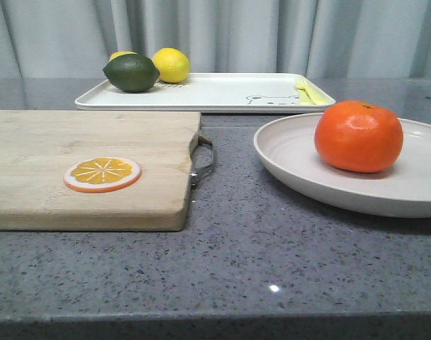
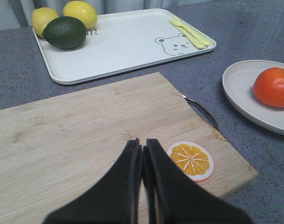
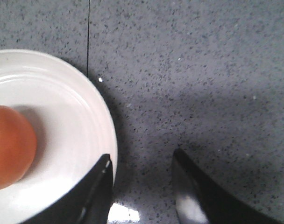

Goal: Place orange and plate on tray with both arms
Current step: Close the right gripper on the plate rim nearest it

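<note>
on the left, a pale wooden cutting board (image 1: pixel 88 166) carrying a flat orange slice (image 1: pixel 102 174) lies under the left gripper (image 2: pixel 143 161), its jaws pressed together and empty. behind it sits the smooth white rectangular tray (image 1: pixel 215 95), and to the right the glossy round orange (image 1: pixel 359 136) rests in the wide off-white plate (image 1: pixel 300 166) on the speckled grey table (image 1: pixel 258 262). nothing seems lifted yet: the right gripper (image 3: pixel 142 186), jaws partly open, straddles the plate's rim and likely needs to close on it.
</note>
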`<state>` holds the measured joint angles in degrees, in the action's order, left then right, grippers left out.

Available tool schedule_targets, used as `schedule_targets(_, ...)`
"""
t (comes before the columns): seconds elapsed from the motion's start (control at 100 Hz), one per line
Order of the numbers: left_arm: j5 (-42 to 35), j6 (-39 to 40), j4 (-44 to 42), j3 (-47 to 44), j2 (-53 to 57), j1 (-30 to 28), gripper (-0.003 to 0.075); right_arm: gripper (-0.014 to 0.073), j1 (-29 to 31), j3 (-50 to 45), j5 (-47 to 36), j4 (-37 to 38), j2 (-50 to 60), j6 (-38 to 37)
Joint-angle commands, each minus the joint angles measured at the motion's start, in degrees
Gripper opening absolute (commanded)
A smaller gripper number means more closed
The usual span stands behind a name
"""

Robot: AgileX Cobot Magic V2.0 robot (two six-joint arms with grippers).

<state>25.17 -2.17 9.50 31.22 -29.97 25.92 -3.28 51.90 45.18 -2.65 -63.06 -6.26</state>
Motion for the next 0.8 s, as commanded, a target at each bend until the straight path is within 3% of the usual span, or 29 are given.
schedule_targets(0.0, -3.9, 0.4, 0.2, 1.6, -0.2, -0.1, -0.0019, 0.0328, -0.2, 3.7, 0.9, -2.7, -2.2, 2.8)
schedule_targets(0.15, -3.9, 0.4, 0.2, 1.6, -0.2, -0.1, -0.0019, 0.0328, -0.2, 5.5, 3.8, -6.4, -6.6, 5.4)
schedule_targets(0.79, -3.9, 0.4, 0.2, 1.6, -0.2, -0.1, -0.0019, 0.0328, -0.2, 5.5, 5.5, -7.4, -15.2, 5.4)
